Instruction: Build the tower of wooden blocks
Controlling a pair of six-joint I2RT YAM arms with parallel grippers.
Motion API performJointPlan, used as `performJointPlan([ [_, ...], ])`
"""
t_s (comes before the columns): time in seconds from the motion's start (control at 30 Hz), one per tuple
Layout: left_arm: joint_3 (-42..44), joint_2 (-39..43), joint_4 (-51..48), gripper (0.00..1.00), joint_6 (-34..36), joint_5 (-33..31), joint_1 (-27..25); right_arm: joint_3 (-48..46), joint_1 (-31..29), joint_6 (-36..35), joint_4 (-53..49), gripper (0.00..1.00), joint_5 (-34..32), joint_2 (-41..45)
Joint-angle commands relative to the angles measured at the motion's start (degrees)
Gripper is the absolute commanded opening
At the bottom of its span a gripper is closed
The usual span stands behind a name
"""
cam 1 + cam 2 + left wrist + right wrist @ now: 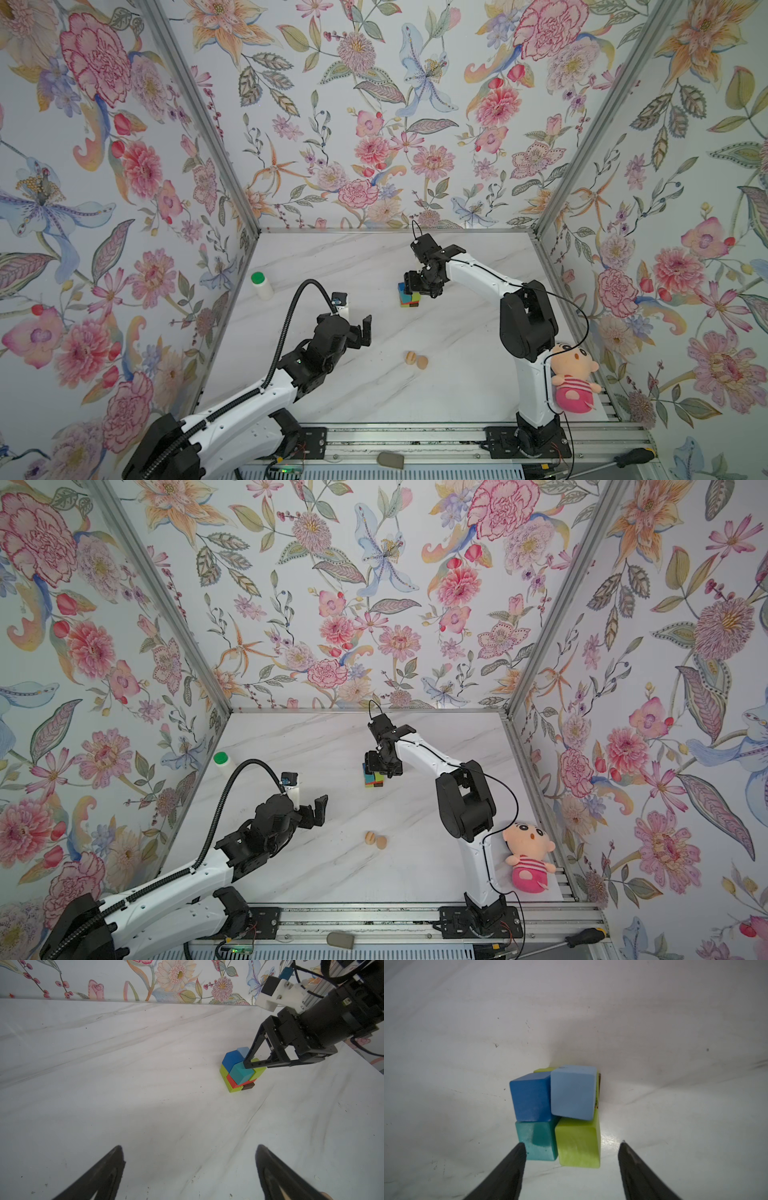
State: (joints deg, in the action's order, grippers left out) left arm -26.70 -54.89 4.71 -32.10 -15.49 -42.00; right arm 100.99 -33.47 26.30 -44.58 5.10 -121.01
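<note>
Left gripper (pixel 360 330): jaws wide apart, empty, hovering above the table (pixel 457 374), well apart from the blocks.

Two tan rounded pieces (pixel 417 360): loose on the table, side by side, towards the front, not yet stacked.

Tower (pixel 409 297): compact stack mid-table, brown and red low, blues up top.

Right gripper (pixel 572 1144): right over the tower, jaws apart, straddling the teal block (pixel 538 1140) and yellow-green block (pixel 577 1132), clamping nothing.

Reads as the end of a placing step. The next move likely calls for staying at the tower and closing the right gripper again.

We see white links and black joints; the left arm (pixel 245 401) carries a ribbed black hose (pixel 284 328), the right arm (pixel 478 272) a thin cable (pixel 586 318).
</note>
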Motion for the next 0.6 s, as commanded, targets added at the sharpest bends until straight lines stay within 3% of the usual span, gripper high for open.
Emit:
performJointPlan([
  [0.0, 1.24, 1.82, -1.37, 0.99, 0.80, -1.54, 0.78, 2.09, -1.39, 0.82, -3.27, 0.73, -2.86, 0.45],
  [0.57, 4.63, 8.20, -3.00, 0.99, 1.83, -0.81, 2.52, 9.99, -4.87, 2.26, -10.80, 0.76, -9.74, -5.59],
])
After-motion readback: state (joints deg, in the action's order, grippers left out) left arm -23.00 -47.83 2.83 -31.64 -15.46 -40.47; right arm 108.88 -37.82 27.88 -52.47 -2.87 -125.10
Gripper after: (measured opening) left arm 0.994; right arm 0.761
